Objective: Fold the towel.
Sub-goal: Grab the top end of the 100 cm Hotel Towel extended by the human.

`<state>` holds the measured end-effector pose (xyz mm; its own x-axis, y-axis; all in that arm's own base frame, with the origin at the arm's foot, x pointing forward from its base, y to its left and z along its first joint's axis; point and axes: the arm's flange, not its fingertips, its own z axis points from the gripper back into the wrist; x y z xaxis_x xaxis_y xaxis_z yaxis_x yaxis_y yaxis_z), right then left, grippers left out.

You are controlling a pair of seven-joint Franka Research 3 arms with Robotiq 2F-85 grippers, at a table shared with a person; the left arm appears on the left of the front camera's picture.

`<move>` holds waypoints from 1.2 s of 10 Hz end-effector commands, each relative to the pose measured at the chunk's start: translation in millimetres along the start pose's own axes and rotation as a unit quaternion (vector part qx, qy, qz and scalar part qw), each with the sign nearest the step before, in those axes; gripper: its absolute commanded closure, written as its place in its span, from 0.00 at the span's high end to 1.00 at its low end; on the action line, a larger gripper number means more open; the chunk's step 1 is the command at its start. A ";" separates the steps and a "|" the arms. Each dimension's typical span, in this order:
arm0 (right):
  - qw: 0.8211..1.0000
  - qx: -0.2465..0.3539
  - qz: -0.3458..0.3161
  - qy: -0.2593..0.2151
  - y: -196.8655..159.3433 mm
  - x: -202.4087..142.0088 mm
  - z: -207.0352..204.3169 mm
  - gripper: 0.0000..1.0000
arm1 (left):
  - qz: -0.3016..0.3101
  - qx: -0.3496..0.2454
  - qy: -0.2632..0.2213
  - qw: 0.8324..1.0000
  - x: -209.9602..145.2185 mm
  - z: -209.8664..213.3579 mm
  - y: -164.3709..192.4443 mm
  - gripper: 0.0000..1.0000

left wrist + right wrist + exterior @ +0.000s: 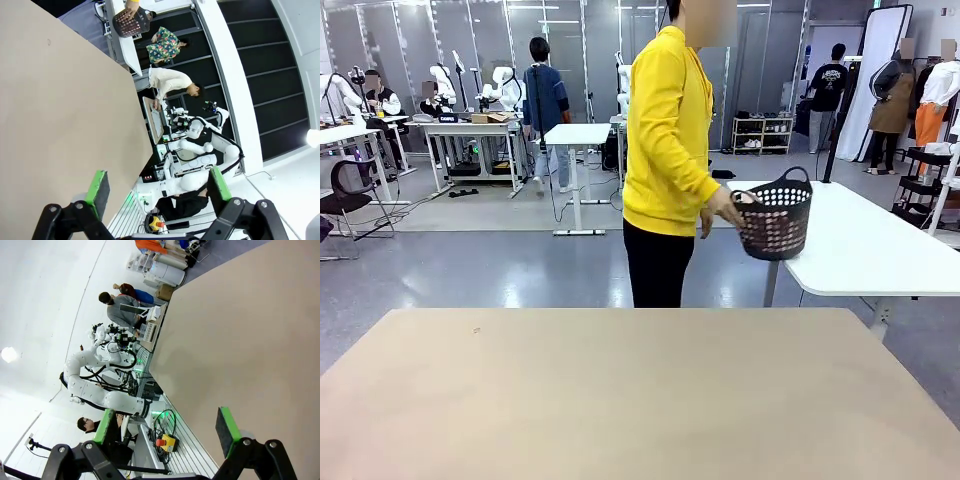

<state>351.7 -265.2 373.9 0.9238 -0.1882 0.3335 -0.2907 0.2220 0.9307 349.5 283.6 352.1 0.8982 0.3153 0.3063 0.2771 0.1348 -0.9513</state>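
Observation:
The towel is out of view. My left gripper (159,186) stands open over the edge of the tan table (55,110), its green pads wide apart with nothing between them. My right gripper (166,426) is open too, above the table's edge (235,345), and holds nothing. A person in a yellow top (665,140) stands beyond the far side of the table (620,390), one hand holding a dark perforated laundry basket (775,218). The basket (130,22) also appears at the top of the left wrist view.
The basket is held in front of the corner of a white table (870,250) at the right behind the person. Other white tables, people and stands fill the room farther back.

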 end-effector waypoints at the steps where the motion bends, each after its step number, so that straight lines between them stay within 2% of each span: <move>1: 1.000 -0.001 -0.015 0.004 0.9 7.2 -4.8 1.00 | -0.002 -0.027 0.015 1.000 5.5 1.0 -0.5 1.00; 2: 1.000 0.000 0.000 0.000 0.0 0.0 0.0 1.00 | 0.000 0.000 0.000 1.000 0.0 0.0 0.0 1.00; 12: 1.000 0.000 0.000 0.000 0.0 0.0 0.0 1.00 | 0.000 0.000 0.000 1.000 0.0 0.0 0.0 1.00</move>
<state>352.4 -263.7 373.0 0.9250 -0.1857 0.3316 -0.2899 0.2197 0.9315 349.8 282.1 352.1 0.9003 0.3100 0.3055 0.2802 0.1244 -0.9518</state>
